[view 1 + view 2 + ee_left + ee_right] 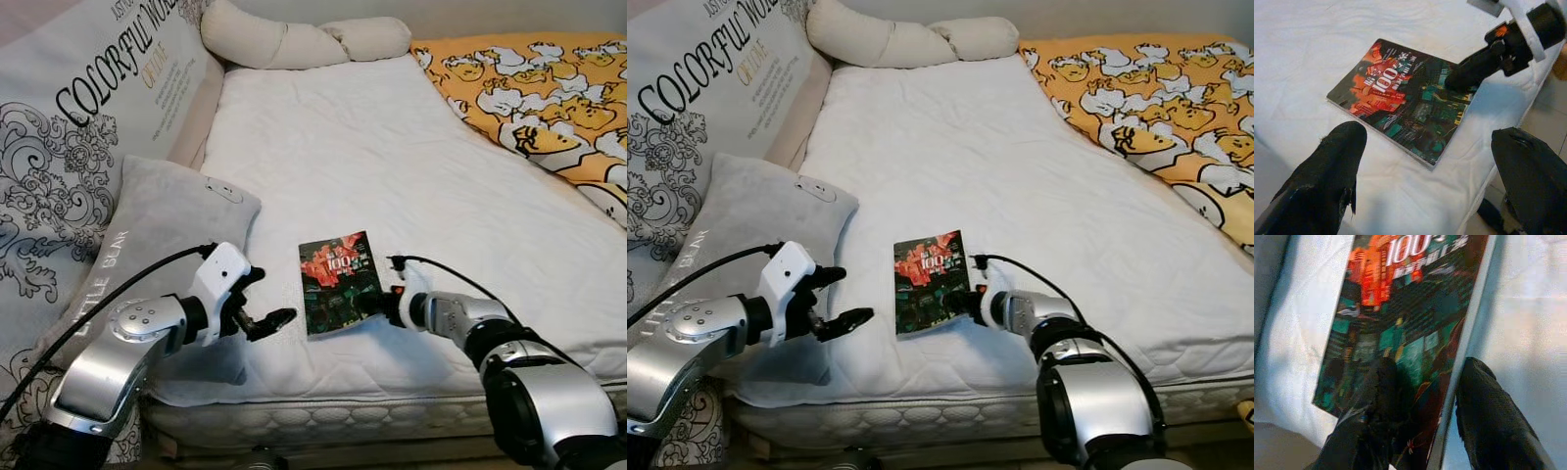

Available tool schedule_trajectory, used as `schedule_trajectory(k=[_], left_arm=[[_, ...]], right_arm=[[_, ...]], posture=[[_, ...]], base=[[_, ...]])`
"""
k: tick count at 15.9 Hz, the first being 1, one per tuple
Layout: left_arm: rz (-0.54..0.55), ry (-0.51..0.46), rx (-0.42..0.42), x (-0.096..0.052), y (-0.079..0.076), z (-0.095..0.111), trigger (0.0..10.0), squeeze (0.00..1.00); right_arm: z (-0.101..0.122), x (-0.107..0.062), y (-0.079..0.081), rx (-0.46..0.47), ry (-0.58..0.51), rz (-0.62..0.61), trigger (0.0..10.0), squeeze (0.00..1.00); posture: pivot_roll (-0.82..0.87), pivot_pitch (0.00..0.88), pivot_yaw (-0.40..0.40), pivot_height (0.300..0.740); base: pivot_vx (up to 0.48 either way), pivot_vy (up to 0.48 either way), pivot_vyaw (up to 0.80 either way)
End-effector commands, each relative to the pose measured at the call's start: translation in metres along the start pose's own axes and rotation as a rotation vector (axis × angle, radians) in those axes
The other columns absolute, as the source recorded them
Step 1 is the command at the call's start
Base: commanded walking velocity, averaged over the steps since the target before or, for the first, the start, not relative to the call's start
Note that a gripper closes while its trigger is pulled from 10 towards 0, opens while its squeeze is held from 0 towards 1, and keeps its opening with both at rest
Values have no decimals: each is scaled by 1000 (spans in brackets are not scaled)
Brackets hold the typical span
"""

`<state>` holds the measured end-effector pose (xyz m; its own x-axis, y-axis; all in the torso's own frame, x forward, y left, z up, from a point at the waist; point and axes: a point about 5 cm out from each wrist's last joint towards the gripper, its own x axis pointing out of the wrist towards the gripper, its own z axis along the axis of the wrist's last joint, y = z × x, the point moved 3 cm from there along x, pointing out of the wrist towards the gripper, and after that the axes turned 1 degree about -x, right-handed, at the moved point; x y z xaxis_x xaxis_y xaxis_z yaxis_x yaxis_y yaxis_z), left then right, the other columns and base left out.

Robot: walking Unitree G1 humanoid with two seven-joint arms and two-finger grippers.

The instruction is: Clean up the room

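White quilted mattress fills the scene, with a grey pillow and a large printed cushion along its left edge, a cream bolster at the head and a yellow cartoon-print blanket bunched at the far right corner. Book with a dark red-and-teal cover lies flat near the front edge of the mattress, roughly midway along it. Right gripper is at the book's right edge: in the right wrist view one finger rests on the cover and the other sits on the sheet just outside the edge, so the jaws straddle that edge, spread, not yet pinched. Likely reason: a flat book offers no grip from above, so the edge must be worked between the fingers. Left gripper hovers over the sheet just left of the book, fingers wide apart and holding nothing, aimed at the cover; judged to be standing by to steady or take the opposite edge. Book not yet lifted.
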<state>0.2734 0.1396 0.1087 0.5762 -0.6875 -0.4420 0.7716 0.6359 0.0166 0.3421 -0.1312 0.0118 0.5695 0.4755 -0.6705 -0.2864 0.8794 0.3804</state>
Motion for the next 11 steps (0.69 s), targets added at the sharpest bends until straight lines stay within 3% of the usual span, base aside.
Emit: schedule_trajectory(k=[1, 6, 8, 9, 10, 11], left_arm=[[5, 16, 14, 0, 3, -1, 10000, 467], [12, -16, 2, 4, 4, 3, 10000, 467], [85, -100, -64, 7, 8, 13, 10000, 463], [172, -159, -93, 7, 16, 20, 10000, 467], [214, -191, -97, 7, 19, 24, 10000, 471], [279, -254, -112, 7, 22, 33, 10000, 471]], right_arm=[[15, -6, -8, -9, -59, -34, 10000, 1000], [24, -21, -26, 14, -141, -32, 10000, 1000], [41, -31, -30, 17, -294, -15, 10000, 1000], [54, -40, -32, 22, -424, -32, 10000, 773], [61, -46, -31, -4, -498, -50, 10000, 12], [70, -62, -24, -55, -647, -114, 10000, 0]], posture=[[26, 0, 86, 740], [-6, 0, 86, 740], [-5, 0, 83, 740], [2, 0, 85, 740], [-3, 0, 87, 740], [-6, 0, 84, 740]], base=[[0, 0, 0], [0, 0, 0], [0, 0, 0], [0, 0, 0], [0, 0, 0], [0, 0, 0]])
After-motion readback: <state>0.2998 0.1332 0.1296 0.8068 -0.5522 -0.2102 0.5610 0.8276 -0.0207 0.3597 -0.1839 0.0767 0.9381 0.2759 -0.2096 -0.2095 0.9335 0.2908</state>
